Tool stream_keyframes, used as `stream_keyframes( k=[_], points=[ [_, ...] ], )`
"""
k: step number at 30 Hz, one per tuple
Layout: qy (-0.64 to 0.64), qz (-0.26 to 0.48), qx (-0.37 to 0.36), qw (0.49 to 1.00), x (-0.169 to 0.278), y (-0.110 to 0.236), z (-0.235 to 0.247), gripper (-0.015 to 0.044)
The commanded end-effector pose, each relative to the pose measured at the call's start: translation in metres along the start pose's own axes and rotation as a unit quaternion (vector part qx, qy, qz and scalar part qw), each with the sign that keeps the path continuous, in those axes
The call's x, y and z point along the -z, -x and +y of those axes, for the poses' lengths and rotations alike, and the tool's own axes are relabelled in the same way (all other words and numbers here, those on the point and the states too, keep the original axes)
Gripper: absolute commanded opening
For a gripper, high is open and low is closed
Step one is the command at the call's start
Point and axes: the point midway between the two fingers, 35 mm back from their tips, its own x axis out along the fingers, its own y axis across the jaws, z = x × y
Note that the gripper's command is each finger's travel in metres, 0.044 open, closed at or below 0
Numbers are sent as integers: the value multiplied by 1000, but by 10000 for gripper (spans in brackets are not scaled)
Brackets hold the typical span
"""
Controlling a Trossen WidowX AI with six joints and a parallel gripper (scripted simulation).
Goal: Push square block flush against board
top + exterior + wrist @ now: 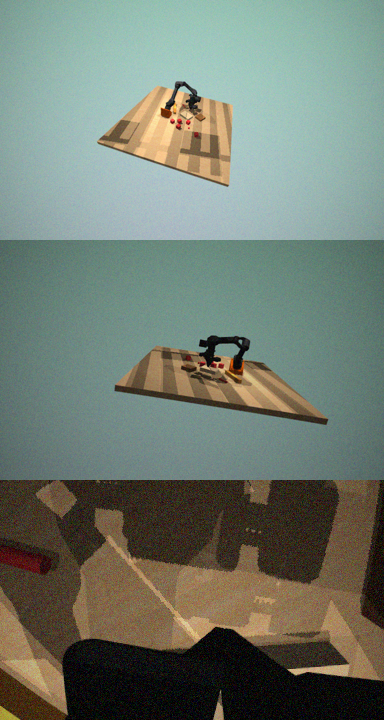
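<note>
From the top view, you had the gripper fully closed on nothing, a blunt pusher by my reading, poised at the far edge of the pale square block. The brown board lay just beside that block, apparently apart. In the exterior view, the gripper hung right at the block, with the board on its other side. At the wrist, your 2 fingers met above the block.
</note>
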Motion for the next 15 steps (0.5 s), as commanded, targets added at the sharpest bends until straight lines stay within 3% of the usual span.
stream_keyframes(
  k=[1, 15],
  points=[
    [-70, 2, 0, 998, 8, 1, 8, 0],
    [-309, 3, 0, 951, 36, 3, 33, 0]
  ],
)
